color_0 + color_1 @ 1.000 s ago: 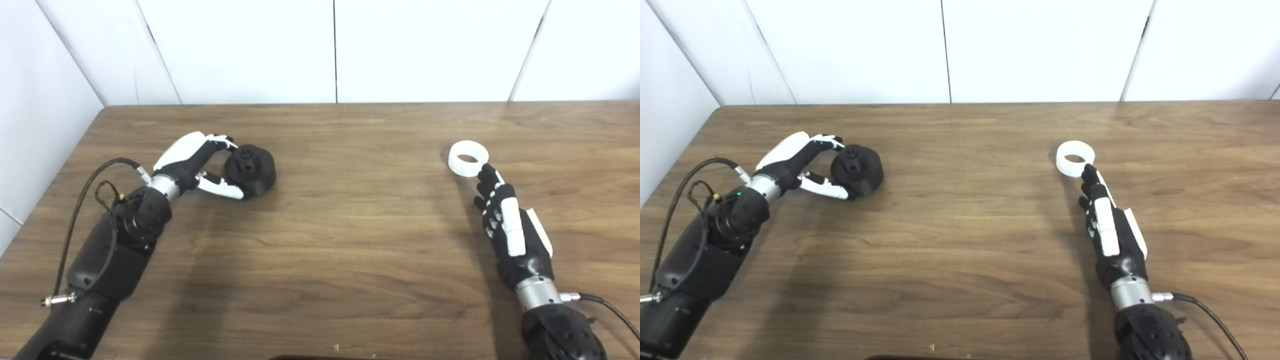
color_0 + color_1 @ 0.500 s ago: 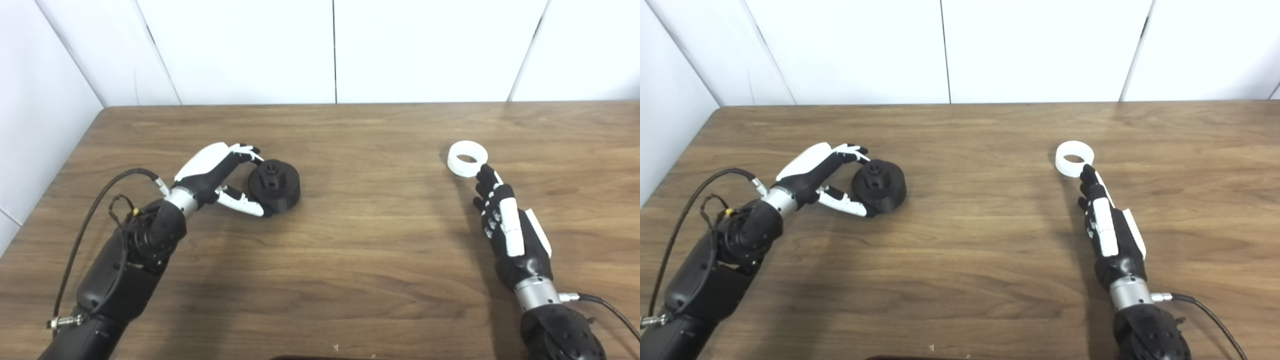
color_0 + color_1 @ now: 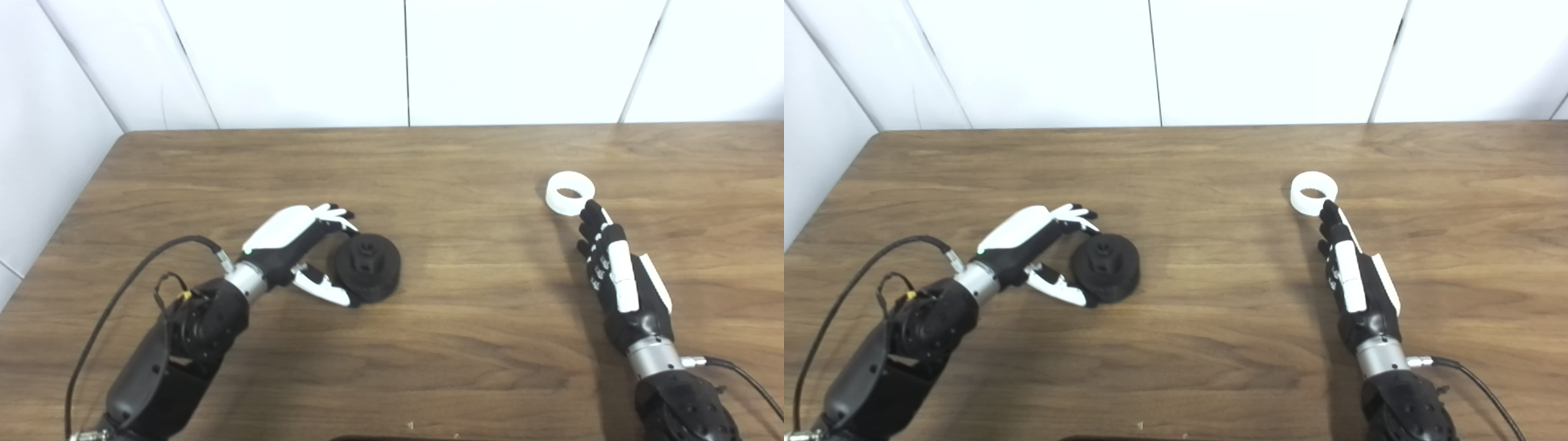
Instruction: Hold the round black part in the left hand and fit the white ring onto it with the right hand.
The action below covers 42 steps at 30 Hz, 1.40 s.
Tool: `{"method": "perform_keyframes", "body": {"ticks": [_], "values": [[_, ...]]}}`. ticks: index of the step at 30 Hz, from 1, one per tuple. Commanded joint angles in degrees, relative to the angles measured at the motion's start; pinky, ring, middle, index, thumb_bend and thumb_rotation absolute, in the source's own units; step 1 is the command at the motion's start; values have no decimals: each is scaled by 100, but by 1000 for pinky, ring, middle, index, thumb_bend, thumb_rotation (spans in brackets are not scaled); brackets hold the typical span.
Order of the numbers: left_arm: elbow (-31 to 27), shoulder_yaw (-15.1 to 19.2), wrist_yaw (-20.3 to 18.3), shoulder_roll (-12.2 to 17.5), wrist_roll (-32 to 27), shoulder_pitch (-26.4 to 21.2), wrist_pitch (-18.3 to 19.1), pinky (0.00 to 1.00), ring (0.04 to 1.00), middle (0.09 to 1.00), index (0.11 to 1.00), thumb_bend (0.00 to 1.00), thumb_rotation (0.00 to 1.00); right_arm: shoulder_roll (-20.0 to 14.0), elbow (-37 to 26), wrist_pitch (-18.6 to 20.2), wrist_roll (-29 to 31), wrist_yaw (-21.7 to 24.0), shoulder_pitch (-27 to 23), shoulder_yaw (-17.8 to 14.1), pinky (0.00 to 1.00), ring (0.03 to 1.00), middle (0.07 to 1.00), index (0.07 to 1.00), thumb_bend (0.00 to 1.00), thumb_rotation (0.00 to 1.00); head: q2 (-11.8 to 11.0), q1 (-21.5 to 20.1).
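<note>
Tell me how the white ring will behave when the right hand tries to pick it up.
The white ring looks rigid, so it probably won't flex. It lies flat on the table, so it is unlikely to roll. Smooth and small, it may skid away from the right hand fingertips at its near edge.

Both forearms run off the bottom edge. The left hand point(image 3: 294, 245) hides the near-left rim of the round black part point(image 3: 368, 267) (contact there cannot be judged). Whether the right hand's point(image 3: 618, 275) fingertips touch the white ring point(image 3: 569, 193) is unclear.
</note>
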Motion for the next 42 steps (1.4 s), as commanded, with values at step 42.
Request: {"method": "perform_keyframes", "body": {"ticks": [42], "values": [[-417,-370,218,-492,360,615,-488,938,1000,939,654,776,377,-57,-493,182,-193,-150,-170,-106,1000,1000,984,975,649,989,159,-96]]}}
